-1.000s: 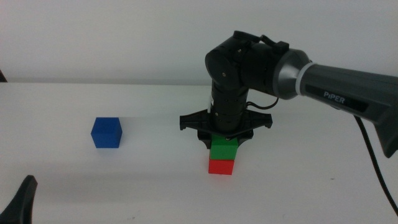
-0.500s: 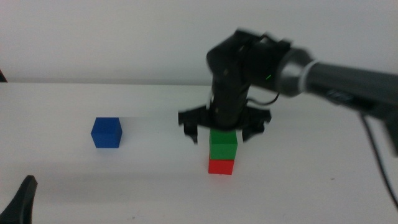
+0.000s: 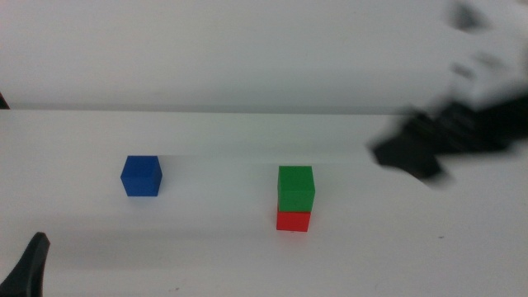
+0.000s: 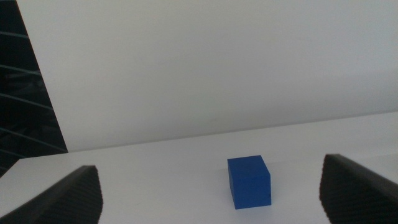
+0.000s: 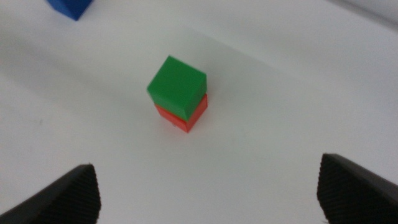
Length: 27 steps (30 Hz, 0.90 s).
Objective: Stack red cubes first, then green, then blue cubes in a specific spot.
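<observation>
Right pincer (image 3: pixel 412 153), jaws spread wide and holding nothing, is pulling away after leaving the green cube (image 3: pixel 295 188) sitting on the red cube (image 3: pixel 293 221); left pincer (image 4: pixel 211 193), also wide, is waiting near the blue cube (image 3: pixel 141 176) on the desk (image 3: pixel 214 247)

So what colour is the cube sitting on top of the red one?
Green, seen best in the right wrist view.

The right gripper (image 3: pixel 429 153) is a dark motion smear at the picture's right edge. The green cube (image 5: pixel 176 86) hides most of the red cube (image 5: pixel 186 117). The blue cube (image 5: pixel 69 6) is wholly in view.
</observation>
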Motion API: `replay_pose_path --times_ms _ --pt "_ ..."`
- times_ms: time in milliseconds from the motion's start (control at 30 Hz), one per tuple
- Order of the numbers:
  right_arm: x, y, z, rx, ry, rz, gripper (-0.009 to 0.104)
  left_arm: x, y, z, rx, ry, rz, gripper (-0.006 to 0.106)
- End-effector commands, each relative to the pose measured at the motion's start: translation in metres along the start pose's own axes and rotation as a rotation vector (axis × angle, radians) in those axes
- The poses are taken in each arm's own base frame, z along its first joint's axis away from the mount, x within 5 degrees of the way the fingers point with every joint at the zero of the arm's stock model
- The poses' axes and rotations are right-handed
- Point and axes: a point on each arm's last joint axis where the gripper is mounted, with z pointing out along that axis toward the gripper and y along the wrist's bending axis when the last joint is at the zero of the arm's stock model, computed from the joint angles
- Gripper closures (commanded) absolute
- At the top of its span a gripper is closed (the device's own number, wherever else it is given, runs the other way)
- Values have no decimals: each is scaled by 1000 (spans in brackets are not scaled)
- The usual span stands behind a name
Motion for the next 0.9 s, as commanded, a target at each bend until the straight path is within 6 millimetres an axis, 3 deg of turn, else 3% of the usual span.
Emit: replay_pose_path --times_ms 0,133,300,867 --pt "36 0 -23 -21 -110 -109 2 10 0 -1 -3 -15 -11 7" --pt "93 7 -50 -65 -210 -155 2 10 0 -1 -3 -15 -11 7" --pt "123 8 -71 -50 -309 -165 2 10 0 -1 -3 -15 -11 7" --pt "126 9 -79 -76 -353 -7 2 10 0 -1 -3 -15 -11 7"
